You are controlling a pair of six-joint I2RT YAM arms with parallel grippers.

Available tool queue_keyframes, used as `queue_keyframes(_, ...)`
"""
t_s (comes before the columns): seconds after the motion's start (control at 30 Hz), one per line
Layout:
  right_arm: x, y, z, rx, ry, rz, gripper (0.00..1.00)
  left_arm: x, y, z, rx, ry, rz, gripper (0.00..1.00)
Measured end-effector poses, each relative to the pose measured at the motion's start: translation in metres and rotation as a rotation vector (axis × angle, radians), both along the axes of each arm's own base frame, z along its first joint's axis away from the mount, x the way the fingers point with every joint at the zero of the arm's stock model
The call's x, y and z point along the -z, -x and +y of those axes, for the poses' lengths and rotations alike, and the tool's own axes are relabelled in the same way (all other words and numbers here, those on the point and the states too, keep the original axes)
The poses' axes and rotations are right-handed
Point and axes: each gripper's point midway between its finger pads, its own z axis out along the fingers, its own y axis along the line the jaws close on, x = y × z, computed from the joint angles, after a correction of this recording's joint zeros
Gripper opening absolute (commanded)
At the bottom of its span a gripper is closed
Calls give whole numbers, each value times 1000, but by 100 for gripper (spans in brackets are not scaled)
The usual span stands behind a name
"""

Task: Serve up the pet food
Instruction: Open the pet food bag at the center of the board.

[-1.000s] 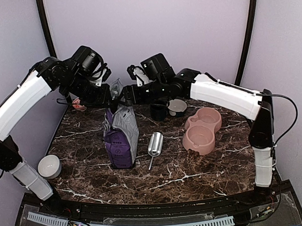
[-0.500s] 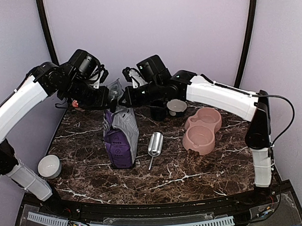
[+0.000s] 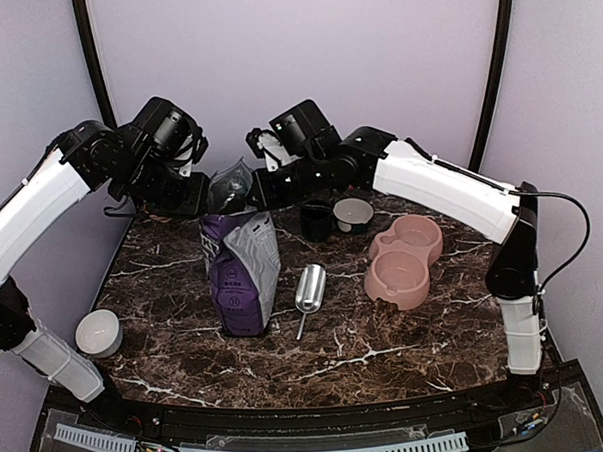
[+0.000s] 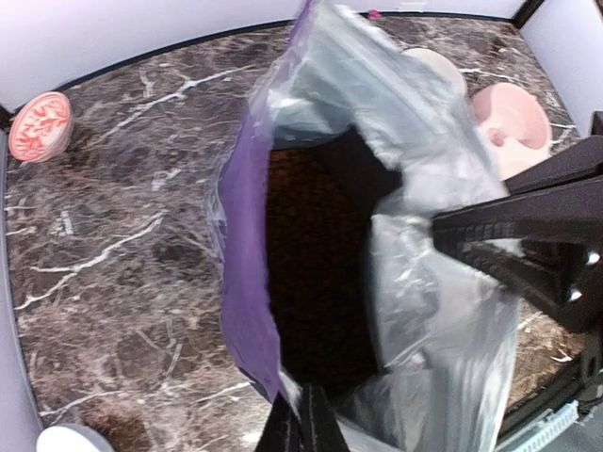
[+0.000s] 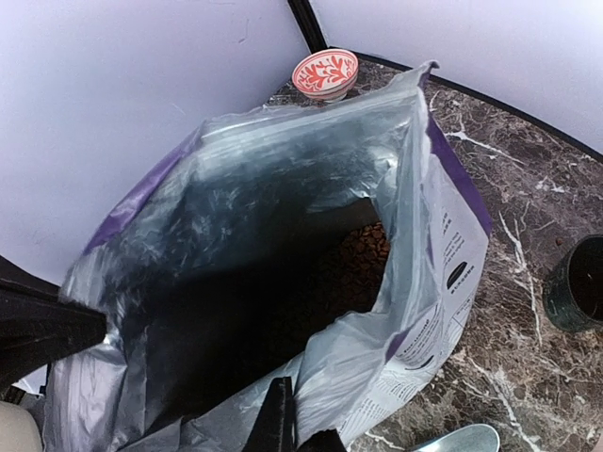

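The purple-and-grey bag stands upright on the marble table with its mouth pulled wide. Reddish-brown pet food lies deep inside it, and shows as a dark heap in the left wrist view. My left gripper is shut on the bag's left rim, its closed tips pinching the purple edge. My right gripper is shut on the opposite rim, its tips clamping the grey plastic. The two grippers face each other across the opening.
A metal scoop lies right of the bag. Further right sits the pink double bowl. A dark cup and a grey bowl stand behind. A white bowl is front left, a red patterned bowl back left.
Both grippers have closed on the bag's top edges and drawn apart. The bag's mouth, pinched narrow a second ago, now gapes open.
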Motion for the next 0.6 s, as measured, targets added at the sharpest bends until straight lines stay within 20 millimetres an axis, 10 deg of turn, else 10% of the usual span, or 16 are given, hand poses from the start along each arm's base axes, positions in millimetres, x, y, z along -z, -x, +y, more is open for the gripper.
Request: queue_keyframes(0.6, 1, 16, -10, -15, -25, 14, 9, -1, 11, 24, -28, -86, -24, 4)
